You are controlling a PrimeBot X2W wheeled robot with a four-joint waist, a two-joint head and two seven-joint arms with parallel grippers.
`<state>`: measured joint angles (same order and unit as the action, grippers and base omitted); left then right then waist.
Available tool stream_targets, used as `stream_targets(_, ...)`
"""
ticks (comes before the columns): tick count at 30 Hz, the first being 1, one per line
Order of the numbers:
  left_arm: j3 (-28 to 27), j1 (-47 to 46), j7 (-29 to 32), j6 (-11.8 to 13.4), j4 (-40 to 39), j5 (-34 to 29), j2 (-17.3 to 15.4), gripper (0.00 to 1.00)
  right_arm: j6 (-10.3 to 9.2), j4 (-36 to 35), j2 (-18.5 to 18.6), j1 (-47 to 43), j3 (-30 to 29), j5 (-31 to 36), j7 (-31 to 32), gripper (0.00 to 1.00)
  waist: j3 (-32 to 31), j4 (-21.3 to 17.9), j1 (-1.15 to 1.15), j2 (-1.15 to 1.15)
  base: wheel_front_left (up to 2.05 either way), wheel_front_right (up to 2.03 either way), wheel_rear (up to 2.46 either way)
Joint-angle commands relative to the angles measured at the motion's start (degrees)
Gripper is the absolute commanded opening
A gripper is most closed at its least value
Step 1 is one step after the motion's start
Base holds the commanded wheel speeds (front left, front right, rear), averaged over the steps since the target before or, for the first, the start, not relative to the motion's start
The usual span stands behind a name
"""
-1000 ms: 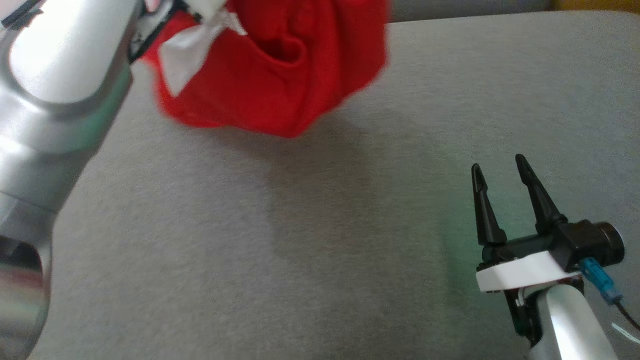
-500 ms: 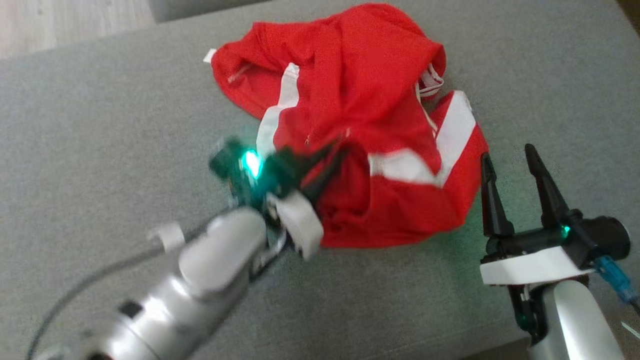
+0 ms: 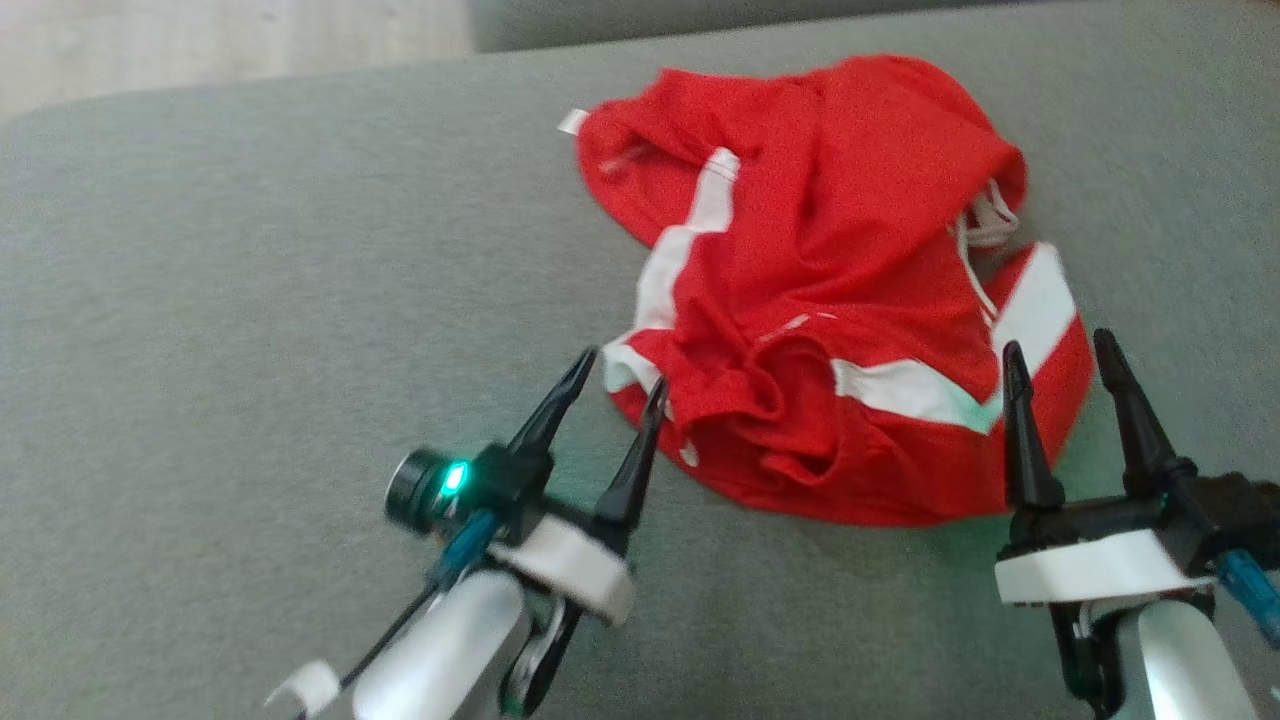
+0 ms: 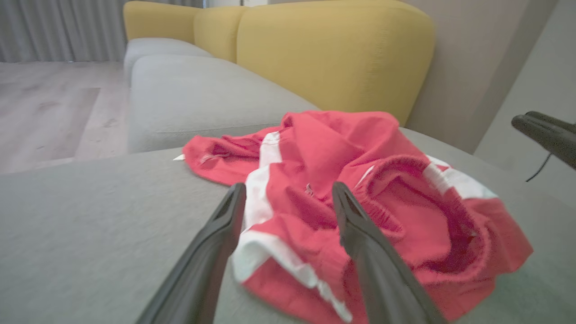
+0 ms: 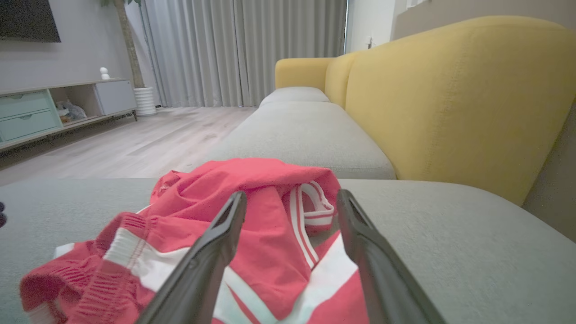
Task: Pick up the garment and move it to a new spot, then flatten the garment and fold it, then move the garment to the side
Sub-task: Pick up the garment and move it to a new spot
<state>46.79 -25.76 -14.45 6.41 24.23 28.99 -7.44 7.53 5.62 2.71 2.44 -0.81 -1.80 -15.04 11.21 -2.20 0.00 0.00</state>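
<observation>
Both left fingers point(image 3: 548, 412) and right fingers point(image 3: 1020, 430) stand released; we would pinch the soft, light garment point(image 3: 820, 240) by its ribbed waistband point(image 4: 396, 164).

Grey sofa seat point(image 3: 250, 300): plain fabric, flat, taking up the near ground. A second grey seat point(image 5: 297, 135) adjoins it on the far side. Yellow backrest point(image 5: 450, 99): upright, cushioned sections, running along the right. Pale wooden floor point(image 5: 148, 139) lies to the left. Grey curtains point(image 5: 234, 49) hang closed at the far end. Low cabinet point(image 5: 67, 96) stands at the left wall, with pale green drawers point(image 5: 24, 119). White pot point(image 5: 145, 101) stands on the floor just beside its far end. Dark screen point(image 5: 27, 20) hangs above the cabinet.
</observation>
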Motion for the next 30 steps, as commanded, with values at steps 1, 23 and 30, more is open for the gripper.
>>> stream_targets(1, -3.7, 0.9, -0.5, 0.2, -2.8, -1.2, -1.6, 1.0, -0.04, -1.6, 0.2, -0.1, 1.1, 0.6, 0.0, 1.0, -3.2, 3.7, 0.0, 0.0, 0.0, 0.0, 0.0)
stream_targets(23, -4.4, -21.8, 11.5, -6.9, 12.1, -2.3, 2.6, 1.0, -0.04, -3.1, 0.2, 3.0, 2.8, 0.3, 0.0, 1.0, 6.9, -11.0, 0.0, 0.0, 0.0, 0.0, 0.0)
stream_targets(30, -2.6, -25.0, 15.9, -6.8, 19.6, -2.7, 3.1, 1.0, -0.04, -3.1, 0.2, 3.6, 2.7, -0.9, 0.0, 1.0, 8.4, -13.7, 0.0, 0.0, 0.0, 0.0, 0.0)
